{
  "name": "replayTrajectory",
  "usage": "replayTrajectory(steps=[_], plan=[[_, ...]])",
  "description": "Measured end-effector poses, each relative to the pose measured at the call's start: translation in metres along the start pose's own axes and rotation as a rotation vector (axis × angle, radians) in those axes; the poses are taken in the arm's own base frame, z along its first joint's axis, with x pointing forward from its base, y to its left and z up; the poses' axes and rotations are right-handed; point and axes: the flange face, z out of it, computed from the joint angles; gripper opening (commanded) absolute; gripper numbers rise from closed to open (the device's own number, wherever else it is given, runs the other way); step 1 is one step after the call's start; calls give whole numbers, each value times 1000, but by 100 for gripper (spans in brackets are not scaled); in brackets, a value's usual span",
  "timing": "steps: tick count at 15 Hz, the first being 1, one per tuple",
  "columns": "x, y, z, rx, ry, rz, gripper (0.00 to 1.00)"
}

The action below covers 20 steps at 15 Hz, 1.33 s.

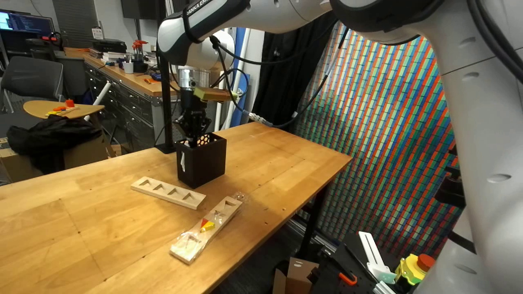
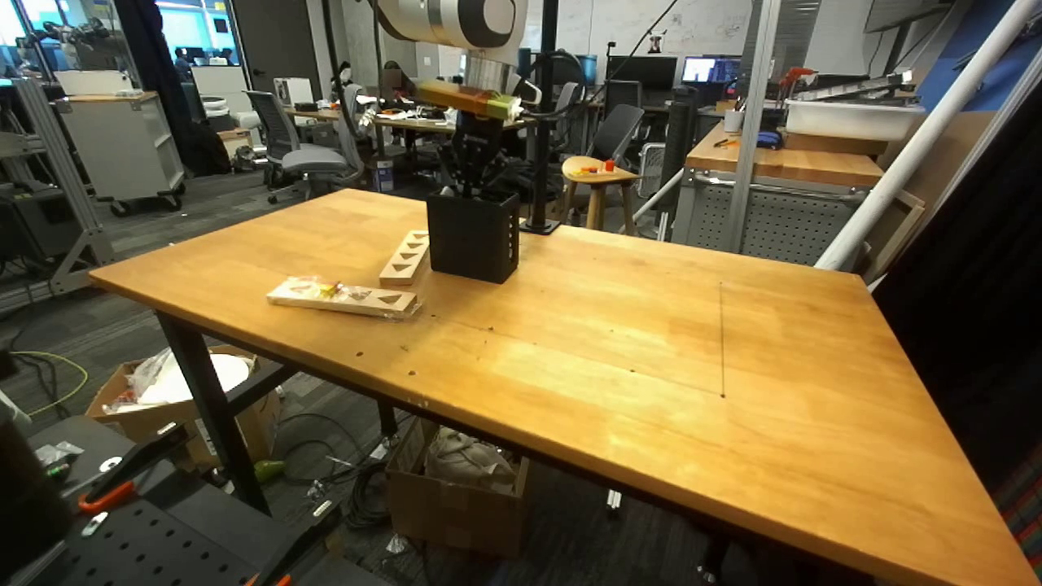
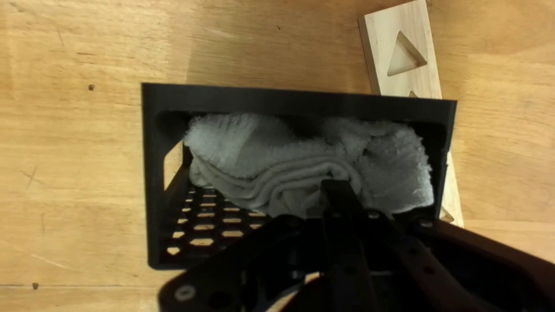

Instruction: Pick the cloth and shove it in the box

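While the gripper (image 1: 192,141) points straight down, its fingertips (image 3: 336,188) reach below the rim of the black box (image 2: 470,238), which stands upright around them on the wooden table (image 2: 602,325). Wrist view, from above: the cloth (image 3: 295,162), pale grey and bunched in thick folds, lies inside the box directly under the fingertips and takes up most of the mouth; to one side of it, a honeycomb lattice (image 3: 204,221) shows. The fingertips stand close together at the cloth; whether any of it is pinched between them, I cannot tell from where I stand. Just outside the box, low beside the gripper, a wooden strip (image 1: 165,194) with triangular recesses lies flat on the table. Farther from the gripper, in an exterior view, a similar strip (image 1: 210,233) lies in clear plastic (image 1: 241,197) with red and yellow pieces (image 1: 207,226) on it. Above the fingertips sits a yellow-and-orange block (image 2: 464,99); near the gripper, in both exterior views, a black post (image 1: 164,102) rises from the table; well beyond it, a small side table (image 2: 620,175) bears bright pieces (image 2: 608,166)
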Motion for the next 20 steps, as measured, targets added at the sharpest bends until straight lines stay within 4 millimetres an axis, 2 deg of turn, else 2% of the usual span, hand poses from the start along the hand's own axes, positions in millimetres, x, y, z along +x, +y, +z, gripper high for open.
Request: replayTrajectory(steps=[8,20], plan=[[0,14,13,32,-14,30,1],[0,12,12,32,-11,28,1]])
